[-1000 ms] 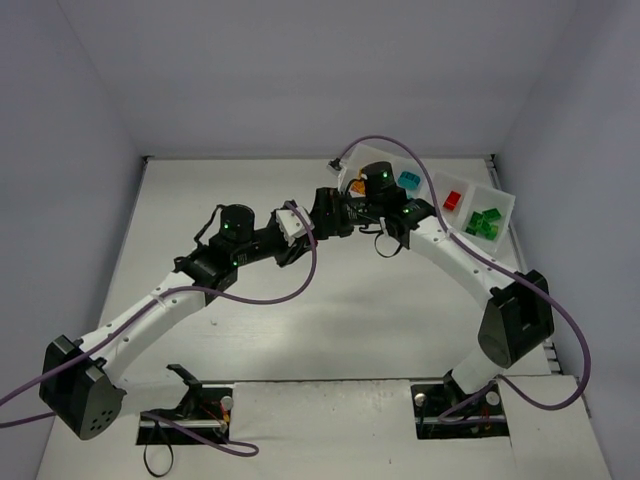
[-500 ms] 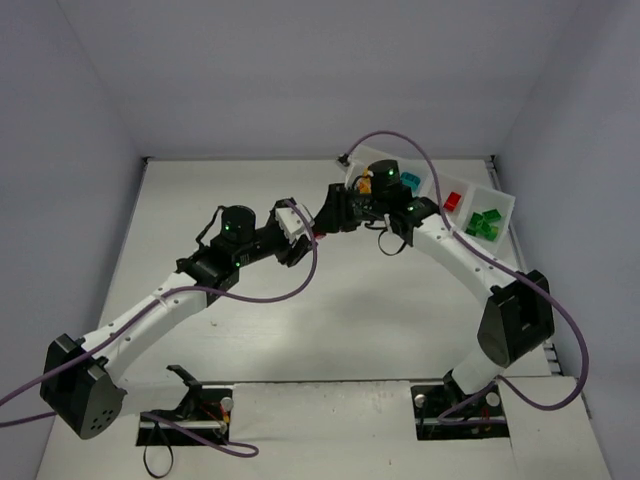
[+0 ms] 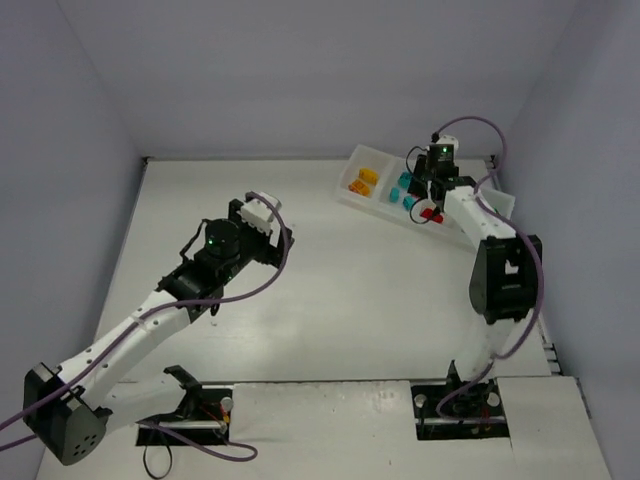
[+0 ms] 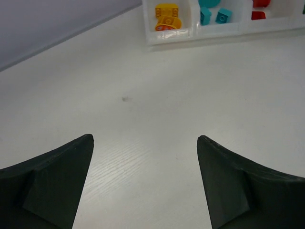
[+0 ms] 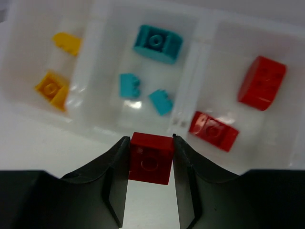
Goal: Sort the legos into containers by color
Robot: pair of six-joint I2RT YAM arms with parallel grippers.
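My right gripper (image 5: 150, 138) is shut on a small red lego (image 5: 150, 160), held over the near wall of the containers' tray (image 5: 90, 67), in line with the divider between the teal and red compartments. Two red legos (image 5: 261, 82) lie in the red compartment. Three teal ones (image 5: 157, 43) and two yellow ones (image 5: 52, 87) lie in theirs. From above, the right gripper (image 3: 432, 212) hangs at the tray (image 3: 383, 180), whose right end is hidden behind that arm. My left gripper (image 3: 262, 215) stands open and empty (image 4: 145, 138) over bare table, well left of the tray (image 4: 171, 40).
The white tabletop (image 3: 350, 300) is walled in on three sides. The tray lies slantwise at the back right corner. The right arm (image 3: 500, 270) stands tall along the right edge, and the left arm (image 3: 150, 315) stretches across the left half.
The two grippers were together at mid-table. The left one opened and drew back to the left. The right one shut on the red lego and swung it to the tray.
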